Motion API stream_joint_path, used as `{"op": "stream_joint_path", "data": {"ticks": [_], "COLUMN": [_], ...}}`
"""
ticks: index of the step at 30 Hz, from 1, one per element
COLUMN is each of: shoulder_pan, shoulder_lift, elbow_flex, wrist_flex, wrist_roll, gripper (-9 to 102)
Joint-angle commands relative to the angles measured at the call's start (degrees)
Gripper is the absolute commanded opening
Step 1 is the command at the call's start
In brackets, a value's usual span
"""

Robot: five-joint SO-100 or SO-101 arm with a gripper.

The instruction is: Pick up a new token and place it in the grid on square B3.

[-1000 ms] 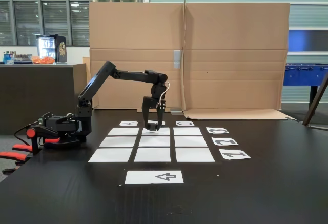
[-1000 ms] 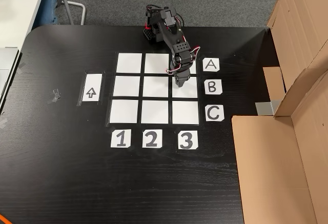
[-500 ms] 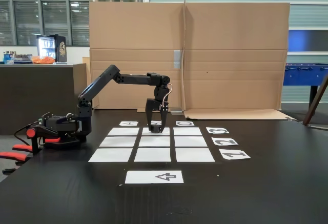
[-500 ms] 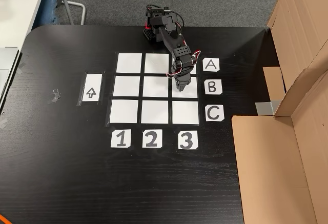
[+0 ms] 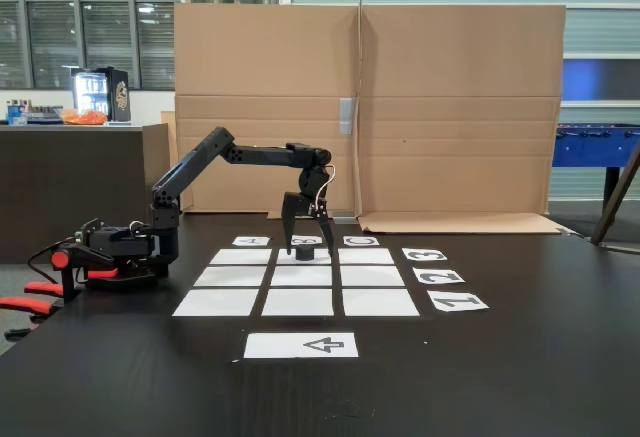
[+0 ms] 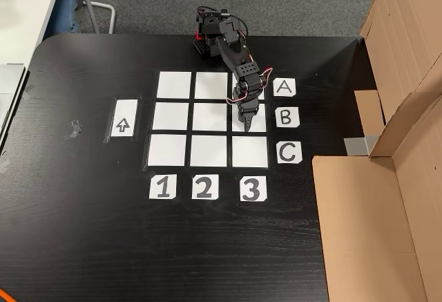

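Token on B3, pincer spread above it

In the side-on fixed view we see the token (image 5: 305,253) sitting on square B3 (image 5: 287,256), the middle rectangle of the far row of the grid (image 5: 230,302); the pincer (image 5: 306,244) hangs over it with its two fingers (image 5: 287,234) apart, one on each side of the token, and we cannot tell whether the tips touch it. In the view from above, the pincer (image 6: 247,125) points down over B3 (image 6: 257,117), beside the B label (image 6: 286,117), and hides the token. The grid lies on the black counter (image 6: 83,226).
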Motion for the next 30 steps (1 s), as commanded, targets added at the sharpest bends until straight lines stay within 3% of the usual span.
{"op": "stream_joint_path", "data": {"ticks": [1,19,30], "shoulder_pan": [-0.26,-0.70,5.89], "shoulder_lift": [1.49,27.25,38.14], "elbow_flex": [0.09,9.76,13.97], "wrist_flex": [0.09,0.44,0.53], "wrist_roll": [0.70,1.76,0.53], "gripper": [44,46,47]}}
